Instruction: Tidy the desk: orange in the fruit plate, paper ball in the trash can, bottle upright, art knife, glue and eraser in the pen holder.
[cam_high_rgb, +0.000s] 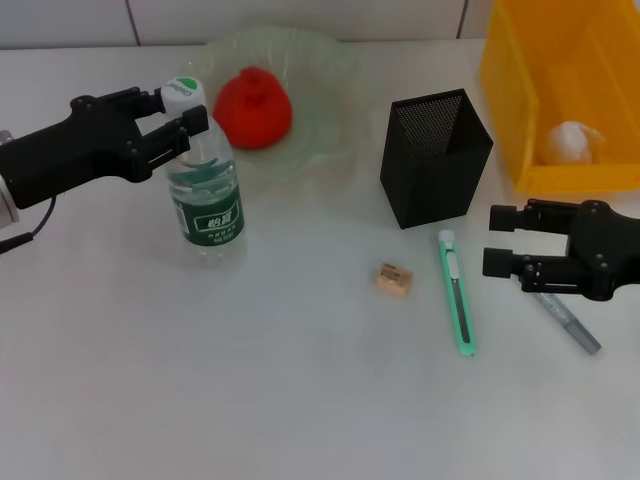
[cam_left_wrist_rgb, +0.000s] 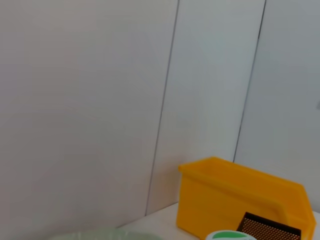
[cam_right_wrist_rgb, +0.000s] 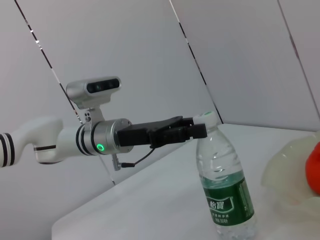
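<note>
Head view shows the bottle (cam_high_rgb: 205, 190) standing upright toward the far left part of the table, with the left gripper (cam_high_rgb: 183, 112) closed around its white cap, one finger on each side. The orange (cam_high_rgb: 253, 108) already sits in the fruit plate (cam_high_rgb: 330, 60) at the far edge, and the paper ball (cam_high_rgb: 572, 142) lies inside the trash can (cam_high_rgb: 520, 100) at the far right corner. So the bottle step looks all but finished; what remains is the pen holder work.

The pen holder (cam_high_rgb: 435, 155) stands right of centre, toward the far edge. The art knife (cam_high_rgb: 457, 295) lies just on its near side, pointing toward the near edge, the eraser (cam_high_rgb: 394, 279) sits a little left of the knife, and the glue (cam_high_rgb: 565, 318) lies near the right edge, partly under the right gripper (cam_high_rgb: 497, 242). That gripper hovers there with its fingers spread and nothing between them.

The next move, I judge, calls for the left fingers to let go of the cap without tipping the bottle, and for the right gripper to come down over one of the slim items.

The upper end of the glue is hidden by the right gripper. The left wrist view catches only the top of the cap, a sliver of the plate, the can and the holder's rim, not the fingers. The right wrist view confirms the grip on the cap, but cuts the orange off at its border.
</note>
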